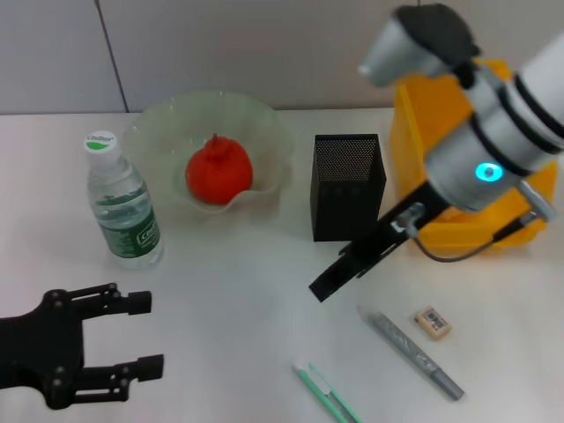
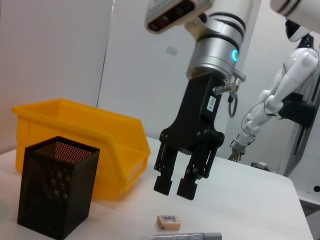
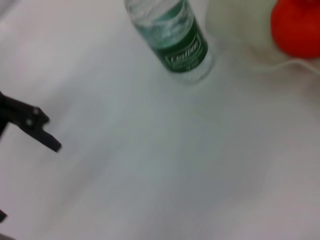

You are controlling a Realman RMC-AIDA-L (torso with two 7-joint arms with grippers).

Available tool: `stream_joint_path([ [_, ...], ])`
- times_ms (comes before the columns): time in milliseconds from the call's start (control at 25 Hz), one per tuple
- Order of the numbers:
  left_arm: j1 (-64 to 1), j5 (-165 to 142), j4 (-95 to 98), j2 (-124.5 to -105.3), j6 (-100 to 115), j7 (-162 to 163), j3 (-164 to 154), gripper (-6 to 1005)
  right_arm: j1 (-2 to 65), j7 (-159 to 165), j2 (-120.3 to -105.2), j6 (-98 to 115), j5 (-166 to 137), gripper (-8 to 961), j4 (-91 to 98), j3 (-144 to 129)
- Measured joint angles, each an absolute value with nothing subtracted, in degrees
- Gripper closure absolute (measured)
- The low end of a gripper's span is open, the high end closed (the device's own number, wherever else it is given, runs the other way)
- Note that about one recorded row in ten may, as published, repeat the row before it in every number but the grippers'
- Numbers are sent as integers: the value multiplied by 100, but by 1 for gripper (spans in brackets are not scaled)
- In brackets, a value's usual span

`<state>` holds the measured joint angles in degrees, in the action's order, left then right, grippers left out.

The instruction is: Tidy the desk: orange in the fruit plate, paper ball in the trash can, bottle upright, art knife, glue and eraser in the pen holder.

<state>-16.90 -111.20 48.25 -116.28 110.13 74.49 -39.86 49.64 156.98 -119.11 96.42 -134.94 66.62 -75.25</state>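
Nearest, the left gripper (image 1: 145, 335) is held released low over the white desk (image 1: 238, 291). The right gripper (image 2: 175, 188), narrowly parted and empty, is seen above the small tan eraser (image 2: 168, 222). Farther back, the orange fruit (image 1: 218, 171) is seated in the translucent plate (image 1: 264, 123).

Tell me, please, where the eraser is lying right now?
In the head view the eraser lies on the table's right side, beside the grey art knife, near the right gripper.
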Motion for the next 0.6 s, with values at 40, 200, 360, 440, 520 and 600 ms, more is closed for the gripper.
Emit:
stream_joint_path([
  [40,-1675,-11119,4814,-11613,11035,7411,-3974,208,5082,15848,-11914,9657,-13574,441,6642,-7672],
  [200,-1623,-11118,4664,-11495,11070,7237,-3961,208,5542,16414,-11936,9665,-13879,427,6477,-8251],
  [360,-1614,-11118,4505,-11386,11075,7094,-3958,208,5908,16866,-11977,9563,-13846,383,6252,-8766],
  [440,-1610,-11125,4480,-11360,11075,7040,-3957,208,5963,16901,-11982,9526,-13789,361,6169,-8835],
  [520,-1604,-11147,4482,-11348,11075,6996,-3955,208,6077,16917,-11984,9418,-13578,339,5911,-8931],
  [600,-1595,-11158,4500,-11330,11075,6949,-3955,208,6191,16922,-11986,9314,-13396,340,5621,-8996],
])
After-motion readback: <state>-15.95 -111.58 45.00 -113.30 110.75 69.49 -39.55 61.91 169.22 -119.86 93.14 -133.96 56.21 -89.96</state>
